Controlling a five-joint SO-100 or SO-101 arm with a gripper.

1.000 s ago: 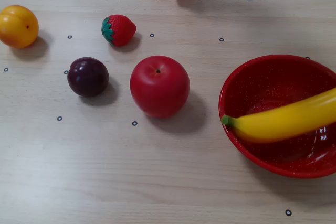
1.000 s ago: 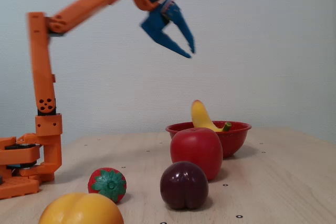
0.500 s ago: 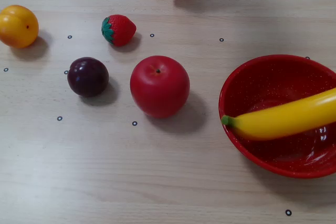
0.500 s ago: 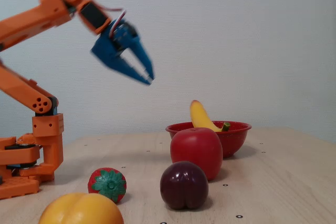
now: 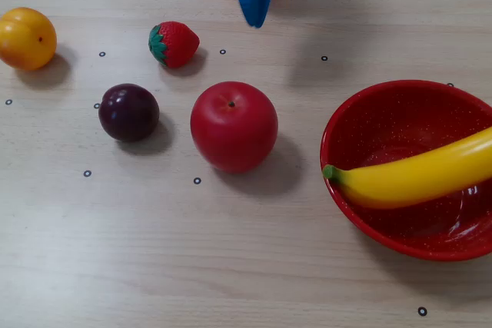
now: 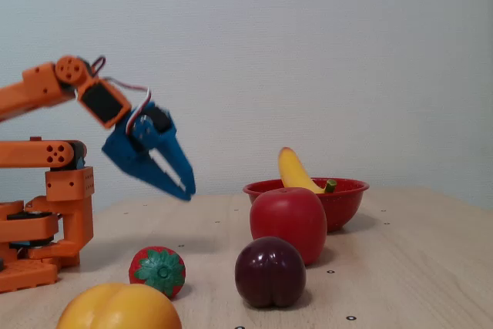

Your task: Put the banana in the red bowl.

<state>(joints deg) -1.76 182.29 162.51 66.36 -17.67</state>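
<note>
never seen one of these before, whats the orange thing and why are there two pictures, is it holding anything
The orange thing is a small robot arm bolted to the table; the blue claw at its end is its gripper. Two still cameras film the same moment: one looks down from above, one looks across from table height. On the table lie a red apple, a dark plum, a strawberry and a yellow-orange fruit. The banana lies across the red bowl. The gripper holds nothing; its jaws are slightly apart.
</note>
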